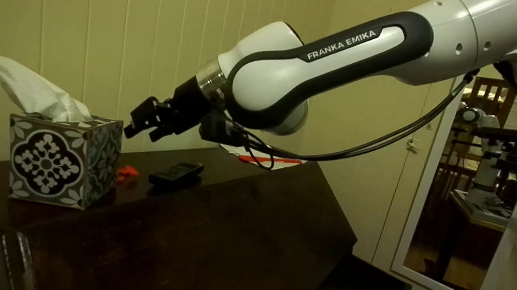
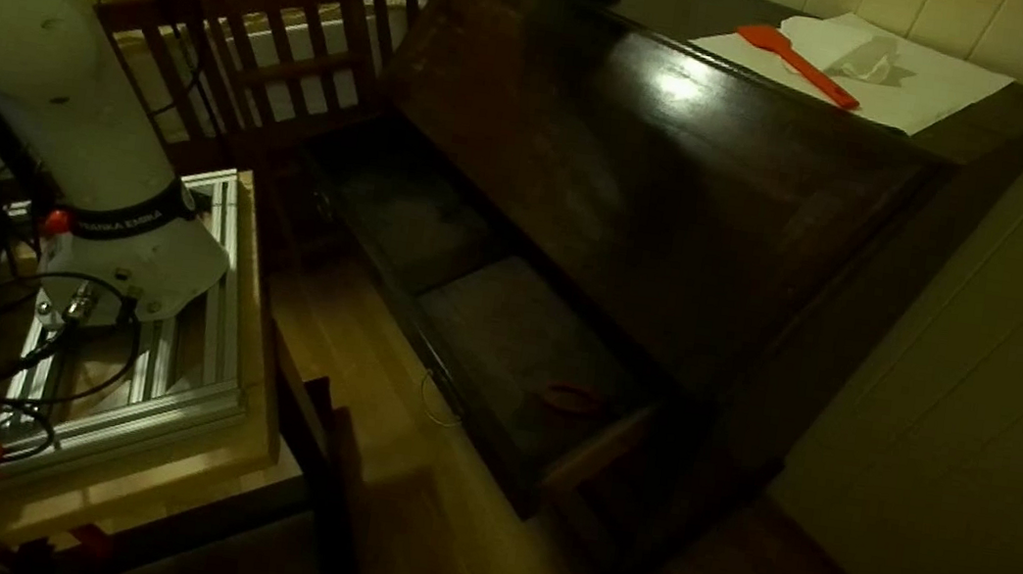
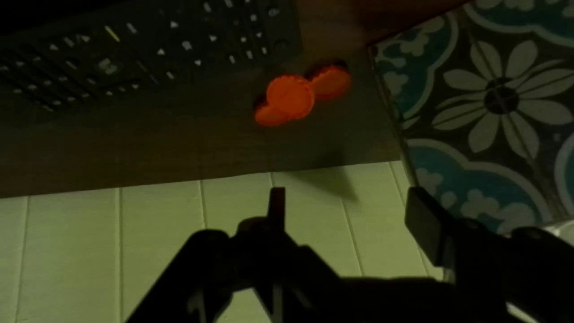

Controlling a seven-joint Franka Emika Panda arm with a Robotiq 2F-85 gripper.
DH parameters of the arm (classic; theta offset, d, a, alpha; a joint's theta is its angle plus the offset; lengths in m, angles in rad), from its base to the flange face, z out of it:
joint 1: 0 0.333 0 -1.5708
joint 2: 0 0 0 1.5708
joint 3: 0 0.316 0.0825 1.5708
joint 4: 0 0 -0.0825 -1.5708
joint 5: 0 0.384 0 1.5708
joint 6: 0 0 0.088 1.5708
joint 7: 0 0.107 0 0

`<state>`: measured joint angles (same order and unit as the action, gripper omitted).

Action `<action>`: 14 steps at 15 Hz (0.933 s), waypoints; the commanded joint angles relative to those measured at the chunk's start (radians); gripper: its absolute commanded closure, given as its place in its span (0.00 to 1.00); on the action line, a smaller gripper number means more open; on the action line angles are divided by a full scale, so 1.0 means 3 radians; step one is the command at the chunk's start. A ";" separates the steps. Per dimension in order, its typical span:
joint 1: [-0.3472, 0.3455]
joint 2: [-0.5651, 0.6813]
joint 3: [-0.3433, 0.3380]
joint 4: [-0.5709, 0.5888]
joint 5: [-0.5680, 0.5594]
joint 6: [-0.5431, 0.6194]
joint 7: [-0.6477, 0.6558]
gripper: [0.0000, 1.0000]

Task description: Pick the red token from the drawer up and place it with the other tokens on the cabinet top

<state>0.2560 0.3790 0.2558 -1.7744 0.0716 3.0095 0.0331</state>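
Several small orange-red scalloped tokens [image 3: 290, 96] lie together, partly overlapping, on the dark cabinet top [image 3: 179, 148]. They also show beside the tissue box in an exterior view [image 1: 128, 171]. My gripper [image 1: 140, 135] is in the air above the cabinet top, above the tokens and near the tissue box. In the wrist view my gripper [image 3: 346, 199] has its fingers wide apart with nothing between them. The drawer [image 2: 517, 317] is pulled open below the cabinet's slanted front. A dark red object [image 2: 571, 399] lies in it, too dim to identify. No token shows in the drawer.
A patterned tissue box [image 1: 47, 165] with a tissue sticking up stands beside the tokens. A black remote [image 1: 176, 173] lies on their opposite side. A red spatula [image 2: 803, 64] lies on white paper [image 2: 953, 83] at the far end. A panelled wall [image 1: 98, 34] stands behind.
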 commanded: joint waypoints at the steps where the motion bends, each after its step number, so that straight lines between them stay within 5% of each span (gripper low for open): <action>1: 0.0061 -0.0009 -0.0092 0.0149 -0.0121 -0.0114 -0.0006 0.00; 5: 0.0388 -0.0392 -0.0674 -0.0038 -0.0493 -0.0452 0.0450 0.00; 9: 0.0722 -0.1013 -0.1183 -0.0156 -0.1349 -0.1473 0.1116 0.00; 10: 0.0766 -0.1142 -0.1220 -0.0151 -0.1524 -0.1749 0.1262 0.00; 11: 0.0529 -0.1299 -0.0953 -0.0182 -0.1701 -0.2041 0.1393 0.00; 14: 0.0291 -0.1796 -0.0631 -0.0279 -0.1939 -0.2969 0.1558 0.00</action>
<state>0.4132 -0.0013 -0.0257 -1.7732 -0.4331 2.3141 0.4316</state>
